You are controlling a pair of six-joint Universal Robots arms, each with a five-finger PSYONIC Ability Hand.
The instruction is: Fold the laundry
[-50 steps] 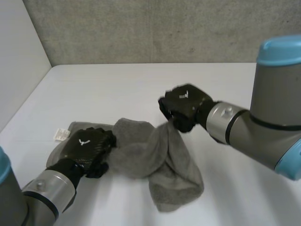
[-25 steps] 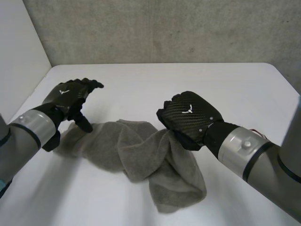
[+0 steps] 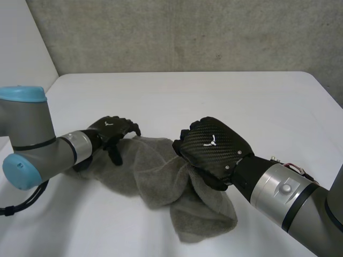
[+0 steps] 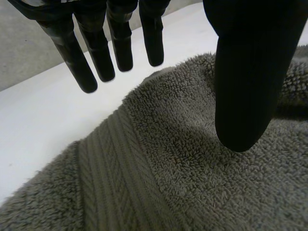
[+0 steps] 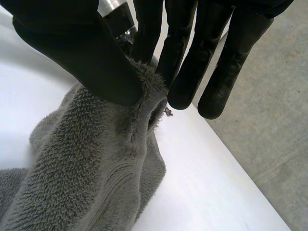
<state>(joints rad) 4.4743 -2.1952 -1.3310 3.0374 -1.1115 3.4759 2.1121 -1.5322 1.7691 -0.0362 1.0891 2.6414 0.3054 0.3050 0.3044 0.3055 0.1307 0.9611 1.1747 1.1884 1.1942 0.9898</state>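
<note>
The white table (image 3: pixel 214 91) is overlooked from behind. The crumpled grey terry towel (image 3: pixel 155 176) is shared, close-up, by all views.

The towel (image 3: pixel 155 176) is plain mid-grey terry with a chevron-woven band (image 4: pixel 115 178); the left hand (image 3: pixel 110 134) and right hand (image 3: pixel 211 150) are black, each with a white emblem; the table (image 3: pixel 214 96) is white; the wall (image 3: pixel 187 32) is mottled grey.

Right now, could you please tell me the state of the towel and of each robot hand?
towel: unfolded and crumpled on the table, one edge lifted.
left robot hand: open, fingers straight, above one end of the towel.
right robot hand: shut on the towel, pinching its edge between thumb and fingers.
</note>
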